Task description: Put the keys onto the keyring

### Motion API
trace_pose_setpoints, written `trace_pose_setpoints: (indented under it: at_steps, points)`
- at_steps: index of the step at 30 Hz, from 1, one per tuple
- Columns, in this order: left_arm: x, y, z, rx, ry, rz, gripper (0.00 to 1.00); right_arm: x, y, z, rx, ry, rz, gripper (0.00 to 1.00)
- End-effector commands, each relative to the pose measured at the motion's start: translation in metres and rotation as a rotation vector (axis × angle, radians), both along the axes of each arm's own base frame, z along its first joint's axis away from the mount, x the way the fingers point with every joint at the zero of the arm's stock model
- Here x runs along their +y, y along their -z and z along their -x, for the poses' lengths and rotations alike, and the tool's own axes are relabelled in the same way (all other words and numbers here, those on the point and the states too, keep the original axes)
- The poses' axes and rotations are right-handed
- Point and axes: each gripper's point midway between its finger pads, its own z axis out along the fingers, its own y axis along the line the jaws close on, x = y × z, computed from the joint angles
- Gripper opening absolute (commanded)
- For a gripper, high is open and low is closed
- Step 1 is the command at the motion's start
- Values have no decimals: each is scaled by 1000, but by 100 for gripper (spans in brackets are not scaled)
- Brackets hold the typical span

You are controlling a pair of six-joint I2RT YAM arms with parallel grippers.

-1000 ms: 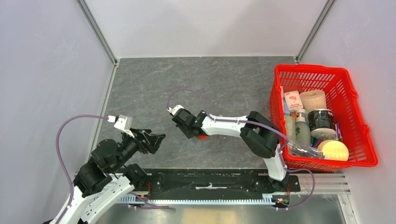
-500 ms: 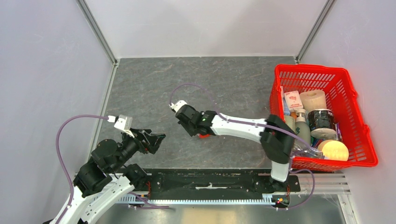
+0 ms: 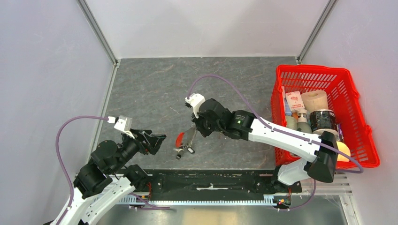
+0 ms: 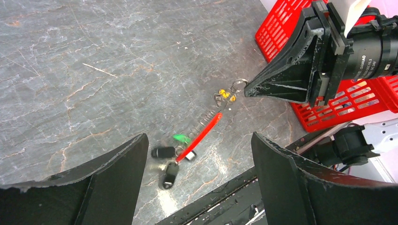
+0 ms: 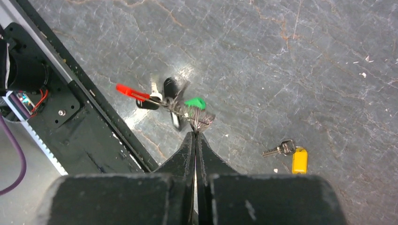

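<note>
Grey veined tabletop (image 5: 291, 51) lies under the right claw (image 5: 195, 135), which is clenched on the keyring (image 5: 199, 119). The red fob (image 5: 126, 90) and green tag (image 5: 195, 102) dangle blurred below. The right arm (image 3: 272, 133) stretches leftward, wrist angled down. A yellow-tagged key (image 5: 299, 160) lies loose nearby. The left claw (image 3: 157, 139) gapes, hovering high.

Red-fobbed keyring (image 5: 187, 108) hangs in air; yellow-tagged key (image 5: 294, 158) lies apart.
</note>
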Motion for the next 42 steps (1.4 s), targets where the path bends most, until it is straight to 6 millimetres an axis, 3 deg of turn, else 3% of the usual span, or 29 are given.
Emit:
trace_pose_setpoints:
  at_steps: [1, 9, 16, 29, 42]
  points:
    - [-4, -8, 0, -42, 22, 15, 87, -5, -9, 10, 1, -36, -25, 0]
    - [-6, -7, -1, -37, 31, 11, 87, -11, -24, 18, -19, -72, -59, 0]
    - [-15, -10, 4, -48, 89, 15, 87, -17, -49, 27, -52, -119, -111, 0]
    - [-51, -35, 28, -95, 323, 140, 88, -24, -106, 60, -48, -247, -248, 0]
    - [-76, -61, 37, -150, 447, 298, 92, -28, -140, 89, -12, -371, -324, 0]
